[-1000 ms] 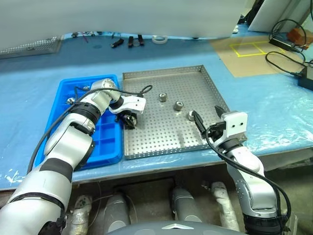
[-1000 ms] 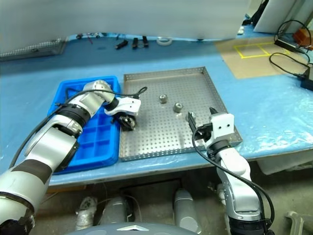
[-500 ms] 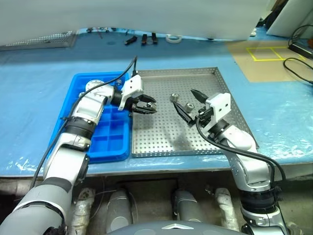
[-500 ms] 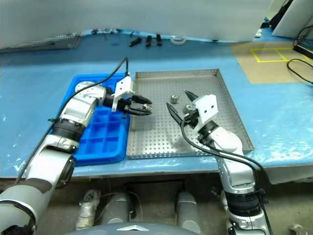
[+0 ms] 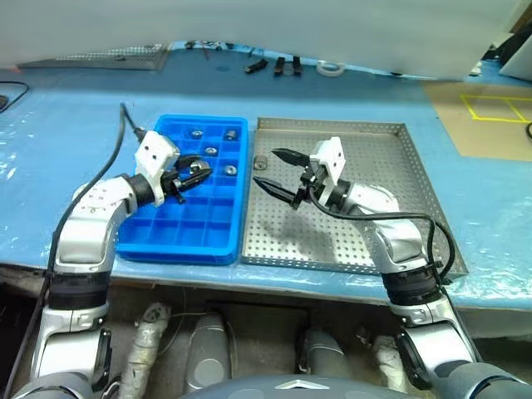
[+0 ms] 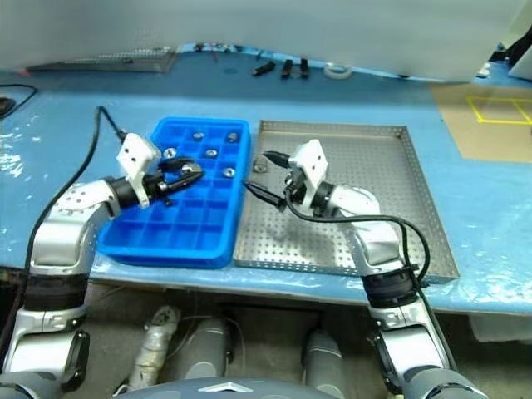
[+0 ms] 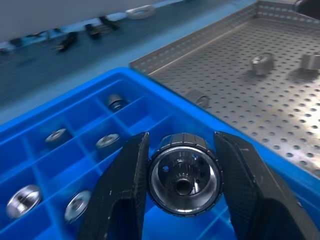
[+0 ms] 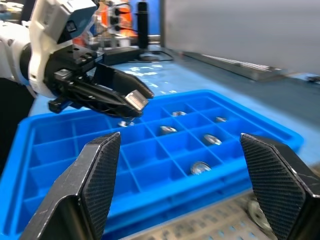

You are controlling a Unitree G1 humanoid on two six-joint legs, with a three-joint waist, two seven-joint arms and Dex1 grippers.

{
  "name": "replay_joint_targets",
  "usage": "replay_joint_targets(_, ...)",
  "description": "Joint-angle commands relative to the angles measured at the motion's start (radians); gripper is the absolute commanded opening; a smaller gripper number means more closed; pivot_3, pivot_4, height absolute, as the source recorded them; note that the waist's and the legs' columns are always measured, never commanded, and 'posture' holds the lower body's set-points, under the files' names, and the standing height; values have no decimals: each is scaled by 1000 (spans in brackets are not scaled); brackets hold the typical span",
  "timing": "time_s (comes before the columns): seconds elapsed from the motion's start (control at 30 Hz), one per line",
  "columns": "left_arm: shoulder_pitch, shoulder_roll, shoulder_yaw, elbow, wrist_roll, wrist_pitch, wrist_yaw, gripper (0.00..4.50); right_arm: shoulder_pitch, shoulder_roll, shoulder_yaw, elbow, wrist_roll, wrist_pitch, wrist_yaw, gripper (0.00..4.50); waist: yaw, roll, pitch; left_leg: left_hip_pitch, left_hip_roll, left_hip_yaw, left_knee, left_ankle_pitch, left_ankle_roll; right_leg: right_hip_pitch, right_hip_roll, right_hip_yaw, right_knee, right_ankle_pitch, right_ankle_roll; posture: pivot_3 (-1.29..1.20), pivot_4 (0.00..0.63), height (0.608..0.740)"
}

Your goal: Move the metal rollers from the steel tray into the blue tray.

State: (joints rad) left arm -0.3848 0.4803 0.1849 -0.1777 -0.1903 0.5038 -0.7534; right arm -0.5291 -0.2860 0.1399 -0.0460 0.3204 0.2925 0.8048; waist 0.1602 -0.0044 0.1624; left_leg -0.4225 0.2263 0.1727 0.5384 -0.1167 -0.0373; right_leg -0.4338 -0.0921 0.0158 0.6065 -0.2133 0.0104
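**Over the blue tray: left gripper holds a roller, right gripper empty and wide**

Over the blue tray point(image 5: 179, 241), roughly mid-tray, the left gripper point(image 5: 198, 172) is clamped on one metal roller point(image 7: 183, 173). Left wrist view: both black fingers point(image 7: 120, 192) press the roller's sides, bore facing the camera, dark centre hole visible. Roller is held up off the compartments, not seated in any cell. Gripper points about level, toward the right of the scene.

Blue tray sits on the blue-covered table point(image 5: 50, 133), left of the steel tray point(image 5: 391, 249), long edges just beside each other. Rollers already in the blue tray, all in the far rows: one at point(image 5: 197, 133), one at point(image 5: 232, 133), one at point(image 5: 211, 151), one at point(image 5: 229, 169). One more near the far-left cells is partly hidden by the left gripper. Near rows hold no rollers.

Right gripper point(image 5: 274, 171) hovers over the left part of the steel tray, close to its edge by the blue tray, pointing left toward the other gripper. Fingers point(image 8: 97, 175) spread wide, nothing between them. The two grippers face each other, apart, not touching.

Steel tray: one roller point(image 5: 260, 162) lies by its left rim, next to the right gripper's fingers. Left wrist view shows two more, point(image 7: 261, 64) and point(image 7: 311, 60), farther out on the perforated floor; in the head views the right arm covers that area.

Far edge of the table: a few small dark tools point(image 5: 278, 64) and a white ring point(image 5: 330, 68). Wire-mesh rack point(image 5: 108, 56) at far left.
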Motion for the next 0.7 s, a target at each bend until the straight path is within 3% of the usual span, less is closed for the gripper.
replay_joint_targets(0.03, 69, -19, 58, -116, -15, 32, 115, 1712, -35, 10, 2, 17, 4, -42, 24, 4022, 10, 0, 0, 0, 0, 0, 0, 0, 0, 0, 0, 0, 0, 0, 0, 386, 150, 740)
replay_joint_targets(0.33, 375, -27, 189, -302, -93, 101, 215, 1712, -36, 10, -3, 27, 5, -45, 36, 4022, 28, 0, 0, -10, 2, -6, 2, 0, -1, -6, 2, -6, 0, 0, 0, 421, 150, 740)
replay_joint_targets(0.7, 506, -13, 205, -356, -142, 109, 265, 1712, -46, 12, 5, 39, 1, -37, 47, 4022, 71, 0, 0, -14, 2, -17, 4, 2, -3, -3, 2, -14, 0, 0, 0, 452, 150, 740)
